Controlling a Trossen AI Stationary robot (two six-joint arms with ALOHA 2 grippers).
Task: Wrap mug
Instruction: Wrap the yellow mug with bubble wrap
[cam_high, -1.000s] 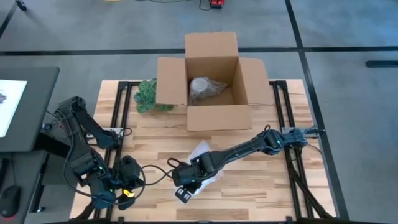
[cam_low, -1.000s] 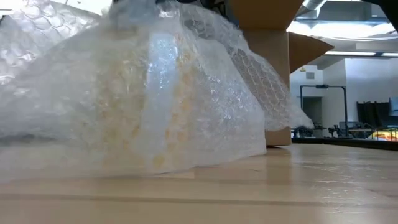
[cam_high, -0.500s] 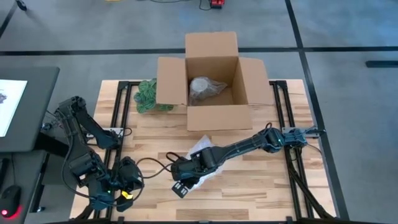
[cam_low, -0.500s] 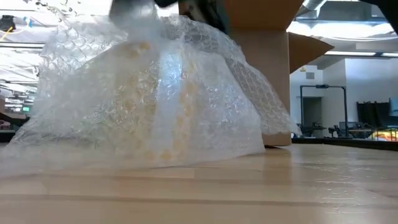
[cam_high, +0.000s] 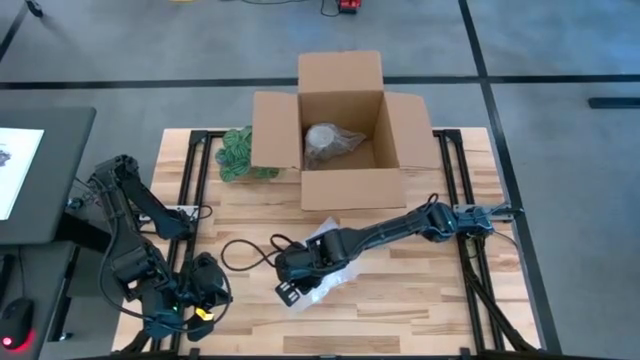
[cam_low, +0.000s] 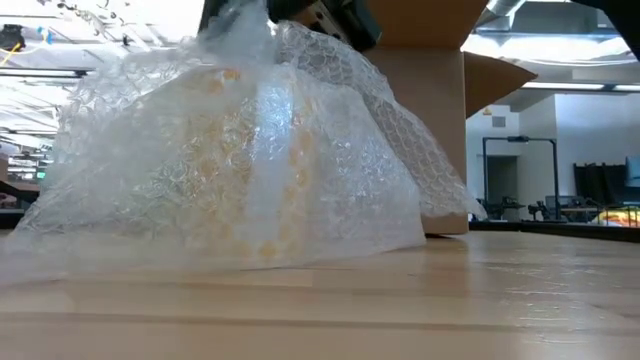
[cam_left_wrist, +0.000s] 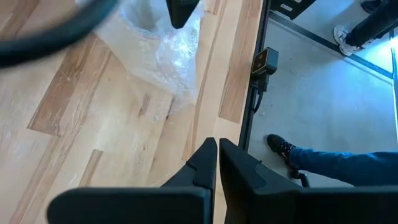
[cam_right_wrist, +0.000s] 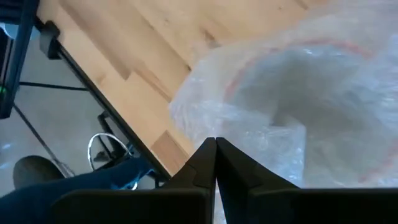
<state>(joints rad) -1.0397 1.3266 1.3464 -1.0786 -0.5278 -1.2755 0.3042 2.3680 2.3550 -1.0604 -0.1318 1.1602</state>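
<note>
On the table (cam_high: 420, 300), right claw (cam_high: 291, 293) pinching bubble wrap (cam_low: 240, 160).

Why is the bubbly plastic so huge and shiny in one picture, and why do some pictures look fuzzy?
In the low view the bubble wrap sits close to the camera, so it fills the picture, and ceiling lights glint off its bubbles. In the left wrist view a dark cable near the lens is blurred. In the right wrist view the wrap looks soft and hazy.

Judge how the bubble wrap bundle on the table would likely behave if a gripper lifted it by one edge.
The bubble wrap drapes in loose folds, so it would probably sag and shift. It looks thin and clear, so likely light. The right gripper sits over it.
</note>
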